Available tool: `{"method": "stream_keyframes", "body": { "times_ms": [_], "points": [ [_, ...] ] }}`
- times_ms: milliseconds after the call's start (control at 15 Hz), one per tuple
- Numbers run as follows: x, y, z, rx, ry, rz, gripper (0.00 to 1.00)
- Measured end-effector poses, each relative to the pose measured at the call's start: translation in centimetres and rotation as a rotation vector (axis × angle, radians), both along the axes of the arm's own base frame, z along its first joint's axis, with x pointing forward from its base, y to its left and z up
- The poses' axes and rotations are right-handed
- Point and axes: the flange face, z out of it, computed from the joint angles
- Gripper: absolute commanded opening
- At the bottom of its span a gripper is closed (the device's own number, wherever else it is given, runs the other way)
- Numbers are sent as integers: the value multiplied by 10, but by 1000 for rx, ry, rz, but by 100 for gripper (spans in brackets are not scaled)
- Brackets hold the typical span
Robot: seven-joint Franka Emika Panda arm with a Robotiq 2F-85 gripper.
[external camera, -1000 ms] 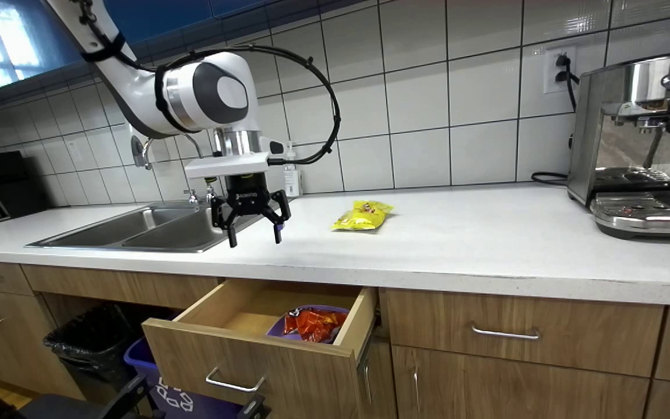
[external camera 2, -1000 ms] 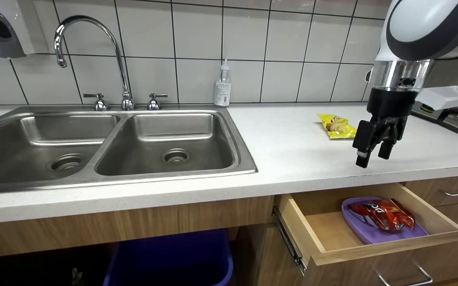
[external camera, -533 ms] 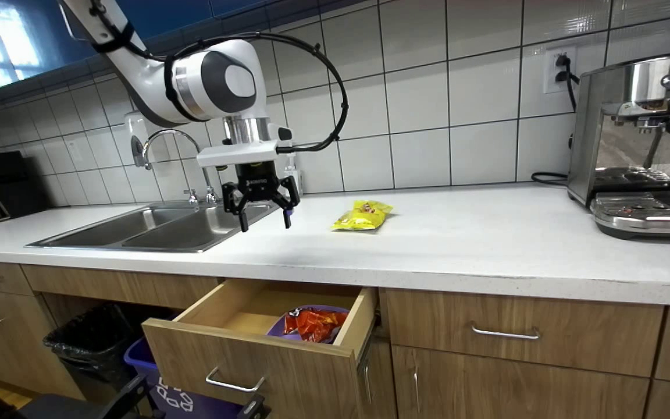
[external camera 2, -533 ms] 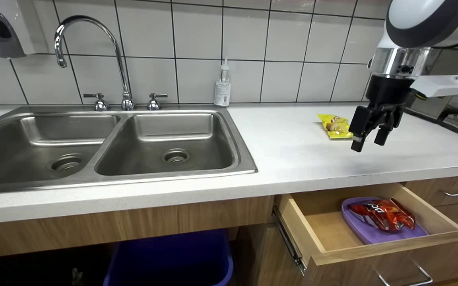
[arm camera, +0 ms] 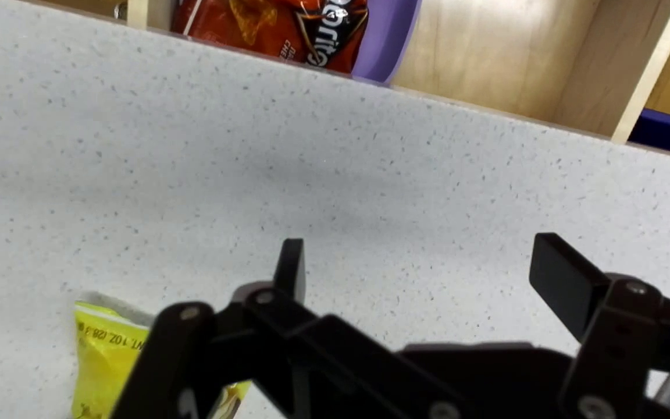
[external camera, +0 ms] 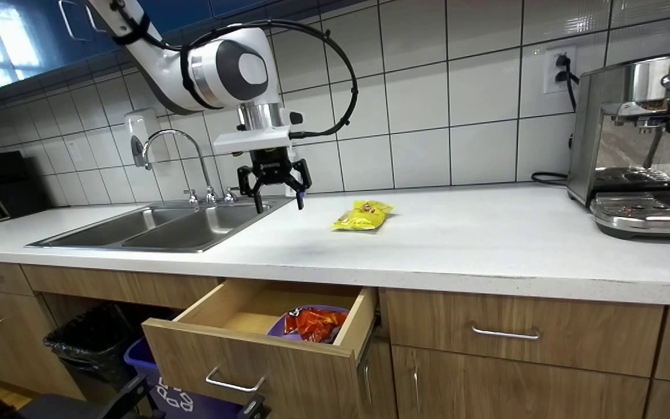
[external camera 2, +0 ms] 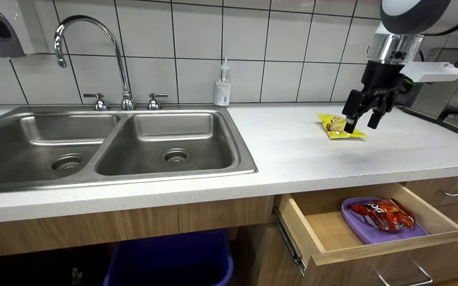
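Gripper (external camera: 280, 205) shifted deeper over counter (external camera: 486, 238), away from drawer (external camera: 282, 364) — jaws spread, nothing between. Yellow bag (external camera: 364, 215) lies on counter, off to one side — misaligned descent could nip only its edge.

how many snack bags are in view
2: a yellow bag on the counter and a red bag on the purple dish in the open drawer. Closed drawers could hide more.

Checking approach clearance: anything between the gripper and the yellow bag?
Nothing visible. The open gripper hangs above the counter, apart from the yellow bag; only the gripper itself partly covers it in the wrist view.
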Motion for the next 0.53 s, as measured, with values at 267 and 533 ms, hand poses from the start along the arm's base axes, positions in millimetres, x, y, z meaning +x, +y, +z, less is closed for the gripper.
{"method": "stream_keyframes", "body": {
  "times_ms": [267, 533],
  "points": [
    [21, -5, 6, -1, -29, -7, 100],
    [43, -11, 13, -2, -59, -18, 100]
  ]
}}
